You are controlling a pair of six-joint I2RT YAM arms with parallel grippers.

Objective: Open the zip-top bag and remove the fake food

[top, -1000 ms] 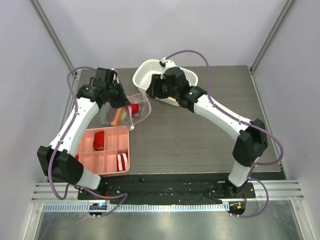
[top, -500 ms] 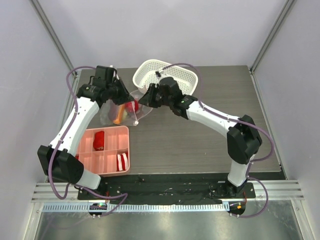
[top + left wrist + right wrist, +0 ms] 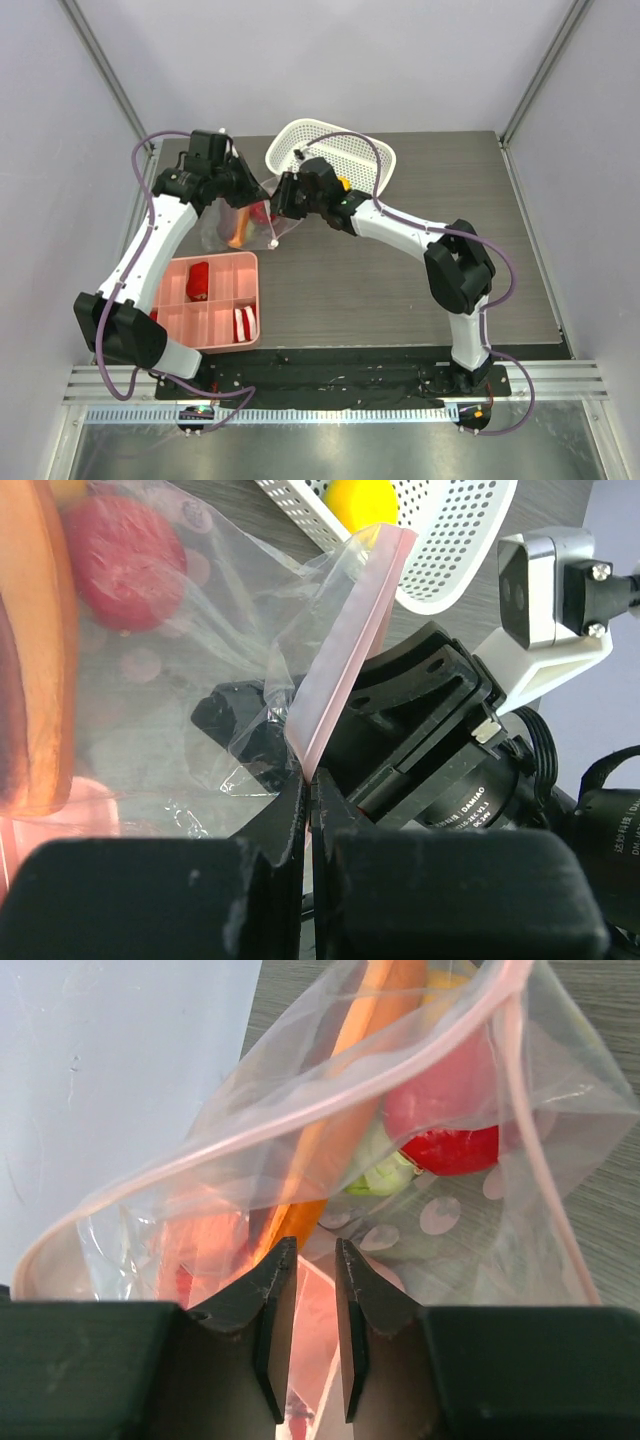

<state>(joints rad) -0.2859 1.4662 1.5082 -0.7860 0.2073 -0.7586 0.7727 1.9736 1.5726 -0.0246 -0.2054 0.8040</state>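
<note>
The clear zip-top bag (image 3: pixel 243 216) lies at the back left, its mouth open toward the right. My left gripper (image 3: pixel 246 189) is shut on the bag's pink zip strip (image 3: pixel 345 650) and holds that edge up. My right gripper (image 3: pixel 281 196) is at the mouth, jaws a narrow gap apart (image 3: pixel 312 1253), with bag film in front of them. Inside the bag I see a red round fruit (image 3: pixel 450 1110), a green ball (image 3: pixel 385 1172) and an orange-brown wedge (image 3: pixel 330 1145). One yellow fruit (image 3: pixel 344 184) lies in the white basket (image 3: pixel 300 140).
A pink compartment tray (image 3: pixel 215 336) with red and red-white pieces sits at the near left, just in front of the bag. The white basket stands behind the right gripper. The two wrists are close together over the bag.
My right gripper has moved left from the white basket to the bag's mouth. A yellow fruit now shows in the basket. The left gripper has kept hold of the bag.
</note>
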